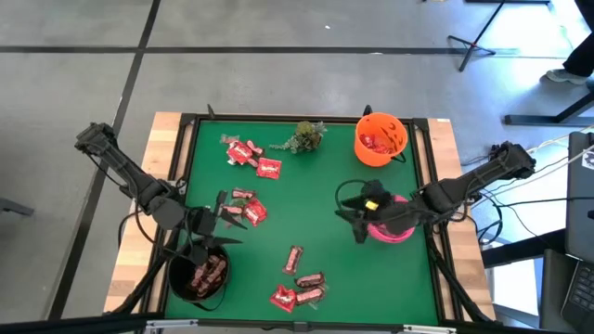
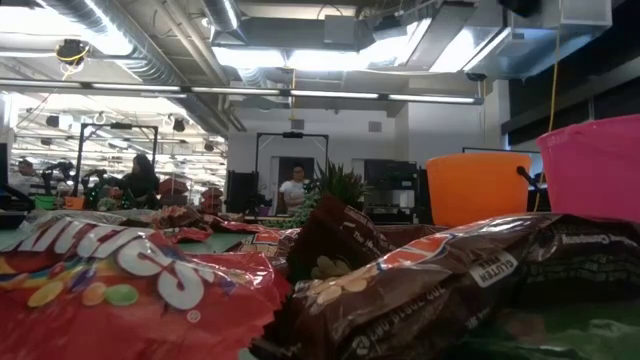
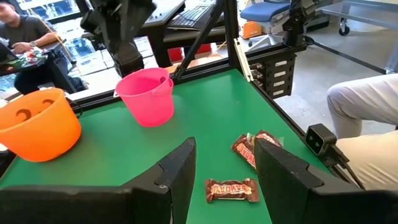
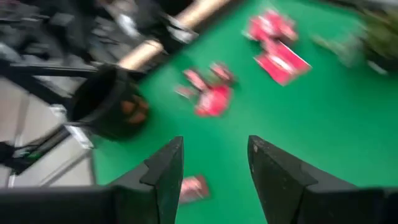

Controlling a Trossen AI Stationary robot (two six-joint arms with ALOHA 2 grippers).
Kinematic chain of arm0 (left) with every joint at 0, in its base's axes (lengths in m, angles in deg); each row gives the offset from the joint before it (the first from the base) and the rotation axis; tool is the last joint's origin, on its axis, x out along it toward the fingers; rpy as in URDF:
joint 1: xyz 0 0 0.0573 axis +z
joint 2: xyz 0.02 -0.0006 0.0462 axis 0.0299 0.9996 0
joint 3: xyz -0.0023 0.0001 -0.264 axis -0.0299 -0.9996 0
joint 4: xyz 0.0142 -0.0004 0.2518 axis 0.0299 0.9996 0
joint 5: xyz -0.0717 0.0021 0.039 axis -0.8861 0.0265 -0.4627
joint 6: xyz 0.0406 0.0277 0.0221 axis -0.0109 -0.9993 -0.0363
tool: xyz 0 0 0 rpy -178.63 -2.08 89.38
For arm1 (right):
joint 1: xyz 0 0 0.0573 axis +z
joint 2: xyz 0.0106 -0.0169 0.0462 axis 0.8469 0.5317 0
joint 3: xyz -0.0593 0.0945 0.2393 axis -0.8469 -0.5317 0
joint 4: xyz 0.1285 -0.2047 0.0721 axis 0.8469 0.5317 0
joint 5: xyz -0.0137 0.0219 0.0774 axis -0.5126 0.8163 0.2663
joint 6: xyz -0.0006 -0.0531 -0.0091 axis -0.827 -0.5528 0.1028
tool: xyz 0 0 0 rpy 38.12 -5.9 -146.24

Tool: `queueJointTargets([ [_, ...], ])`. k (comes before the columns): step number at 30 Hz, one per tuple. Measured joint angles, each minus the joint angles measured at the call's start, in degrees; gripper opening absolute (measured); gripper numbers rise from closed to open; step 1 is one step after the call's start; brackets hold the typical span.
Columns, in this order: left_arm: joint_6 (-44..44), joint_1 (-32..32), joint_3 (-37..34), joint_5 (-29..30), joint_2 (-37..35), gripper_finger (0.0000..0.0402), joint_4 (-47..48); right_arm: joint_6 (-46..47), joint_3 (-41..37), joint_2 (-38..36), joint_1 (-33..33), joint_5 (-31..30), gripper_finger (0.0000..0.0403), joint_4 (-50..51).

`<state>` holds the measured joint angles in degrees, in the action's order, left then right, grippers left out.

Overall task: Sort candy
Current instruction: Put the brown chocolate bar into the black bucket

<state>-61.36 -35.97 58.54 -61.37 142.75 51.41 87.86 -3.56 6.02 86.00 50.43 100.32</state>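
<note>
Pink bowl (image 1: pixel 394 230) under right wrist, fingers (image 1: pixel 357 221) parted, empty: drop done. Left fingers (image 1: pixel 223 218) parted, empty, past black bowl (image 1: pixel 198 278). Next: reach loose candy (image 1: pixel 297 289) on worktop (image 1: pixel 316 186).

Bright, even overhead light; glare off ceiling strips (image 2: pixel 300 60) in low view. Near wrappers (image 2: pixel 130 275) there soft, out of focus. Right wrist view motion-blurred thruout. Soft, faint shadows on tabletop (image 1: pixel 306 218).
</note>
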Motion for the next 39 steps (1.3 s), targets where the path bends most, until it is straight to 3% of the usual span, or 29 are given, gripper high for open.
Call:
queueJointTargets([
  [4, 1.21, 0.23, 0.00, -0.23, 0.00, 0.0153, 0.00, -9.81, 0.00, 3.88, 0.00, 1.14, 0.0176, -11.95],
  [10, 1.70, 0.23, 0.00, -1.79, 0.78, 0.0153, 0.09, -15.70, 0.02, 11.53, 0.00, 4.73, 0.0176, -19.16],
  [21, 1.68, 0.62, 0.02, -1.90, 5.64, 0.0153, 0.02, -26.51, 11.06, 26.68, 0.02, 8.62, 0.0176, -15.71],
  [26, 2.18, 0.64, 0.02, -2.43, 6.63, 0.0153, 0.12, -26.47, 15.21, 32.94, 0.00, 10.50, 0.0176, -11.13],
  [34, 3.17, 0.64, 0.02, -3.70, 6.68, 0.0153, 0.16, -21.47, 15.41, 41.06, 0.81, 18.35, 0.0176, -10.00],
  [39, 3.19, 0.64, 0.02, -3.74, 6.68, 0.0153, 0.16, -20.08, 15.37, 43.34, 2.92, 19.28, 0.0176, -9.17],
])
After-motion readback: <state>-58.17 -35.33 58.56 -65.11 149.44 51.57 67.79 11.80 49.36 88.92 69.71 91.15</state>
